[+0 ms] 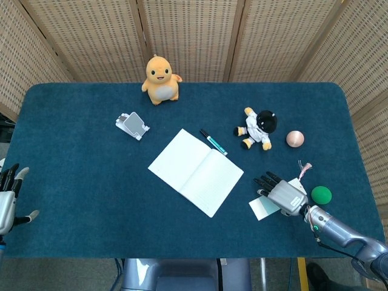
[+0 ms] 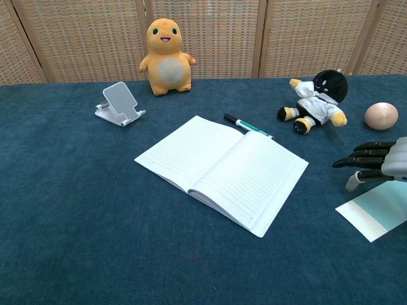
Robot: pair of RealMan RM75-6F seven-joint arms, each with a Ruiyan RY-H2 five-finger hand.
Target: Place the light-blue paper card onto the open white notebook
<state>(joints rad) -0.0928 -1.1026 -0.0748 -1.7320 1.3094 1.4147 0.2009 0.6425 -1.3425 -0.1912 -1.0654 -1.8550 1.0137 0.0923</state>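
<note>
One step is in hand, by my reading: the reach for the light-blue paper card (image 1: 263, 208), with the pick-up not yet made. The right hand (image 1: 284, 193) hangs over the card near the table's (image 1: 73, 182) right front corner, its dark fingers (image 2: 359, 155) spread and pointing toward the open white notebook (image 1: 196, 171); the chest view shows them apart and above the paper, so the hand holds nothing. The left hand (image 1: 7, 197) sits off the left front edge, fingers apart and empty. The card lies flat on the cloth just right of the notebook, well clear of its pages, partly hidden under the hand in the head view. Its long axis runs on a diagonal, from its near-left end toward the far right edge, at a shallower slant than the notebook's right-hand page edge; the near-left end carries a paler band. The next move would call for lowering the fingers to the card, and thin paper lying flat on nap is likely hard to lift, so sliding or pinching at an edge seems needed before carrying it left onto the open pages.
</note>
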